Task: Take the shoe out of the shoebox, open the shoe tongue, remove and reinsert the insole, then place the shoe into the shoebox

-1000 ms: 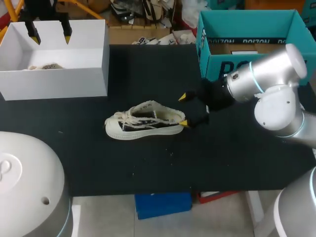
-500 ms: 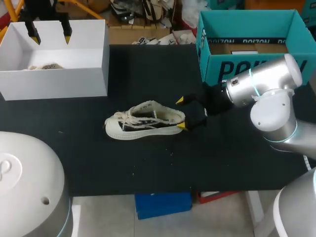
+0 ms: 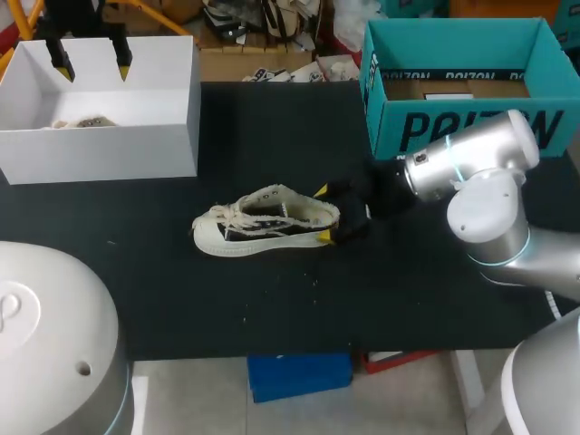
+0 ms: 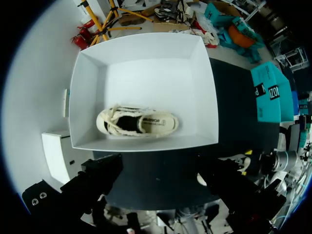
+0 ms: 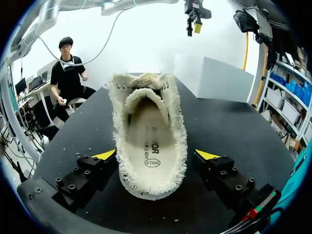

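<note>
A cream low-top shoe (image 3: 263, 222) lies on its sole in the middle of the black table, toe to the left. My right gripper (image 3: 323, 215) is at its heel, open, one yellow tip on each side. In the right wrist view the shoe (image 5: 148, 131) sits heel-first between the fingers of the right gripper (image 5: 156, 154), with narrow gaps on both sides. Its pale insole (image 5: 148, 141) lies inside. The white shoebox (image 3: 163, 118) stands at the back left with a second shoe (image 4: 136, 122) in it. My left gripper (image 3: 91, 59) hangs open above the box.
A teal cardboard box (image 3: 462, 127) stands at the back right, close behind my right arm. The black tabletop (image 3: 227, 299) stretches bare in front of the shoe to the near edge.
My right gripper has moved left along the table, from beside the heel to straddling it. The shoe and the left arm have stayed still.
</note>
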